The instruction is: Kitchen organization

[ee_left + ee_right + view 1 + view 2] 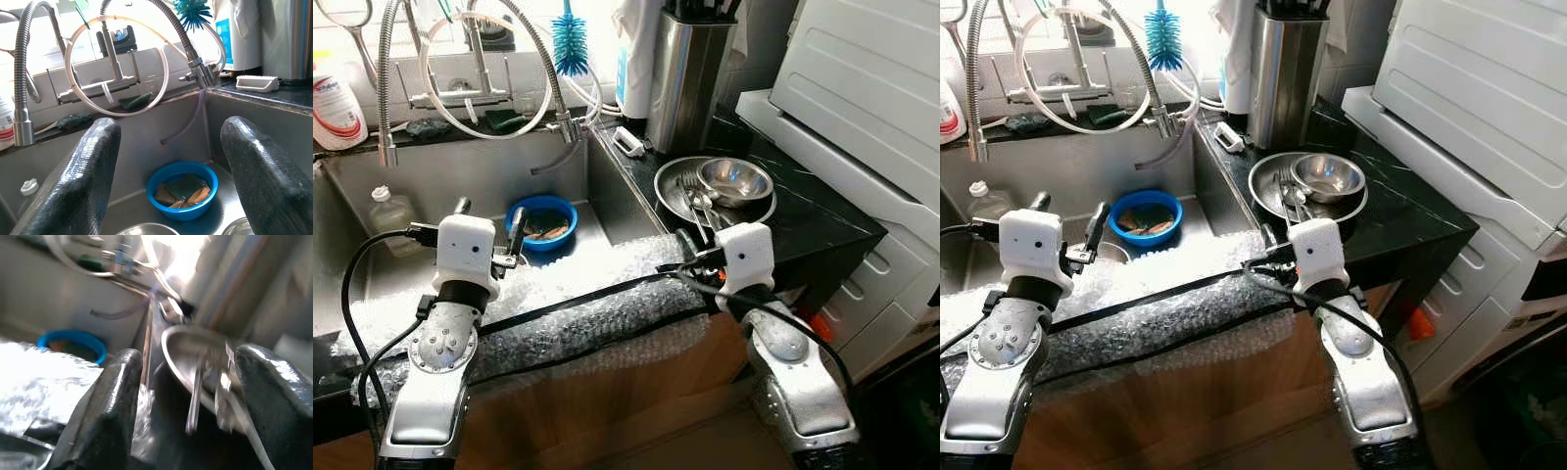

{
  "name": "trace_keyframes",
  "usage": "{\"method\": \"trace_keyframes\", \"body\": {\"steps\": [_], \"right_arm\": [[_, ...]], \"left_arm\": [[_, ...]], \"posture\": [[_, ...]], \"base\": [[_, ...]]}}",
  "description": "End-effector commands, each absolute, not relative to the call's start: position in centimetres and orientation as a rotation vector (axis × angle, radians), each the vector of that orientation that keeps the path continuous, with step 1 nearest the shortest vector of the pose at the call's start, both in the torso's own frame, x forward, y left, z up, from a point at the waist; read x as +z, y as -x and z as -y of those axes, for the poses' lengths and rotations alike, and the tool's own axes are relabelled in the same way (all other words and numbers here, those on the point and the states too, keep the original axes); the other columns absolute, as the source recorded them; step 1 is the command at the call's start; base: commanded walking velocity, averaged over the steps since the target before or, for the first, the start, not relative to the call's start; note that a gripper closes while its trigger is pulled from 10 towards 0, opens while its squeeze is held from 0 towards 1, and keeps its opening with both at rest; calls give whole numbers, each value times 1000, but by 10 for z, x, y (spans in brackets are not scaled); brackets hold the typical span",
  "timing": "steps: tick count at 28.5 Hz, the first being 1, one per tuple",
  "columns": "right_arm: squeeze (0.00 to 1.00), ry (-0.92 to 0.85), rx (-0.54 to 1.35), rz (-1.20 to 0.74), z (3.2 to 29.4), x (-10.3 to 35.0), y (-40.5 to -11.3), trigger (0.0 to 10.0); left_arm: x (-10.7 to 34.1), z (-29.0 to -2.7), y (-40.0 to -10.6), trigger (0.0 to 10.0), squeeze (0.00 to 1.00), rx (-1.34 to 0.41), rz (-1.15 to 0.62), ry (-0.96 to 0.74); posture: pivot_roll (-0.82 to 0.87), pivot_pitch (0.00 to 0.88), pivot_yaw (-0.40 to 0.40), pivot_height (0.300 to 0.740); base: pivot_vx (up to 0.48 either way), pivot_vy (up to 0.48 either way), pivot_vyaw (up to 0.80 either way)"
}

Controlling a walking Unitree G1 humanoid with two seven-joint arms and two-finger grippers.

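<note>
- The left end effector [489,230] hangs over the stainless steel sink [489,176], its two black fingers [83,181] spread wide with nothing between them.
- Beyond those fingers, a round blue plastic bowl [541,219] sits on the sink floor near the back wall, holding what look like scouring pads.
- The right end effector [188,401] is at the front edge of the black marbled counter [813,220], just beside a wide shallow steel plate [671,191]; its fingers are also spread apart and hold nothing.
- A smaller round steel bowl [734,181] rests on that plate, with several forks and spoons [700,206] lying across the plate beside it.
- A sheet of clear bubble wrap [587,313] covers the sink's front edge under both arms.
- Behind the plate stands a tall steel knife block [690,69]; a blue bottle brush [570,44] hangs by the coiled spring tap [386,88].
- A clear plastic bottle [391,211] stands in the sink's left part.
- A white appliance [862,88] stands to the right of the counter.
</note>
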State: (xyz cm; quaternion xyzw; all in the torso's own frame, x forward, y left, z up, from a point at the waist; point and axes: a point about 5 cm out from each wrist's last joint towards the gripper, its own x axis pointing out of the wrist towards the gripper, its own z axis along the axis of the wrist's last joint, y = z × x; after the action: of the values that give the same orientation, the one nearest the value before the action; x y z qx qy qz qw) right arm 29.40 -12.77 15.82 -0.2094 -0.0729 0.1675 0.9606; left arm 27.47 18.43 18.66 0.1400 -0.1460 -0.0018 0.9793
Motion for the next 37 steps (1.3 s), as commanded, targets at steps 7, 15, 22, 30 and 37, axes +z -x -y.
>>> {"method": "trace_keyframes", "body": {"steps": [7, 15, 22, 30, 37], "right_arm": [[0, 511, 368, 180, 128, 163, -296, 10000], [0, 618, 330, 122, 131, 152, -297, 10000], [0, 654, 355, 108, 129, 148, -296, 10000], [0, 680, 280, 18, 139, 138, -299, 10000], [0, 680, 241, 4, 144, 139, -300, 10000]], "left_arm": [[188, -182, -276, 10000, 0, -1, 309, -291], [189, -182, -277, 10000, 0, -5, 308, -291], [188, -181, -277, 10000, 0, -7, 307, -291], [188, -182, -276, 10000, 0, -5, 305, -293], [189, -182, -277, 10000, 0, -7, 306, -291]], "posture": [[-38, 0, -90, 727], [-38, 0, -89, 727], [-39, 0, -90, 727], [-34, 0, -89, 727], [-36, 0, -88, 727]], "base": [[0, 0, 0], [0, 0, 0], [0, 0, 0], [0, 0, 0], [0, 0, 0]]}}
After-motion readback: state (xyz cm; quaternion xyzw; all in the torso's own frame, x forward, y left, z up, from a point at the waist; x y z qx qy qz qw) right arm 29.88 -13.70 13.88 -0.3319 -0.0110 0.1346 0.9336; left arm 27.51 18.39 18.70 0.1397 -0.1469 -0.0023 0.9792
